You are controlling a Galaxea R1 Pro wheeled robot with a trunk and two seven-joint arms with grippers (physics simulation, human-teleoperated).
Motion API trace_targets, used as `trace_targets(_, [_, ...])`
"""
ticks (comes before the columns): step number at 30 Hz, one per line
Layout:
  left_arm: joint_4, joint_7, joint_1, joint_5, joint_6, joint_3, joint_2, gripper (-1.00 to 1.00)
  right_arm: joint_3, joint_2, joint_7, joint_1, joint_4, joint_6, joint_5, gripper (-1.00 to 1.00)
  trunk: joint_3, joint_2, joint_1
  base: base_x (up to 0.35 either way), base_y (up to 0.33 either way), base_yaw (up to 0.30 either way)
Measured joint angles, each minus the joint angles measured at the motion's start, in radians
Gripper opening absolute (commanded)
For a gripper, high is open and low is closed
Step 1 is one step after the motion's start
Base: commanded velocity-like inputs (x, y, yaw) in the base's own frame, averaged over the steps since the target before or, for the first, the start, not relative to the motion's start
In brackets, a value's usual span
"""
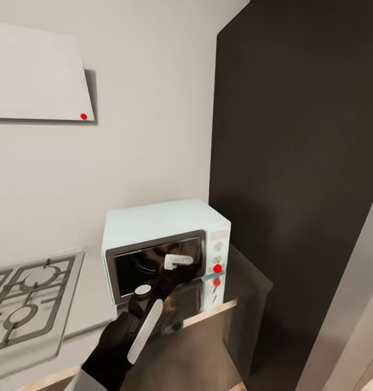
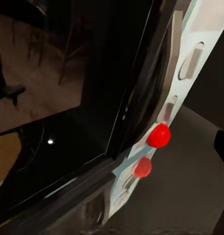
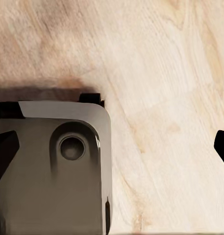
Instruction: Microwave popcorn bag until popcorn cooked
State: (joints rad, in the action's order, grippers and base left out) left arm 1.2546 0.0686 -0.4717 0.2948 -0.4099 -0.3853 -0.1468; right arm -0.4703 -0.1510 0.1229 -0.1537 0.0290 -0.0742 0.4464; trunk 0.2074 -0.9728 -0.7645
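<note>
The microwave [image 1: 165, 247] sits on the countertop [image 1: 94, 304] in the corner, against the white wall and next to a tall dark panel [image 1: 300, 163], with its dark glass door [image 1: 154, 266] closed. Two white knobs and a red light [image 1: 217, 268] line its right-hand strip, and the glossy worktop mirrors the light just below. To its left lies the steel gas hob [image 1: 29, 304], and a white wall cabinet [image 1: 37, 73] with a small red dot hangs higher on the wall. The left arm [image 1: 126, 331] reaches up from the bottom of the head view toward the door, and the left gripper [image 1: 178, 260] sits in front of the glass near its right edge; how far its fingers are spread, and whether they touch the door, cannot be told. The left wrist view looks closely along the door's edge at the red light [image 2: 159, 135] and its reflection. The right wrist view looks down at a pale wooden floor [image 3: 161, 73] and a grey part of the robot's body [image 3: 48, 171]; the right fingers' spread cannot be told.
</note>
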Motion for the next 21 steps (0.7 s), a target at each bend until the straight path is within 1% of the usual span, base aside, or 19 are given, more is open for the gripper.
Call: trace_targets(21, [-0.001,-0.002,0.000,0.004,-0.002,-0.002,-0.002,1.00,-0.001,0.003,0.000,0.000,0.000,0.000,-0.003,1.00,0.000,0.000,0.000,-0.278,0.167,0.000])
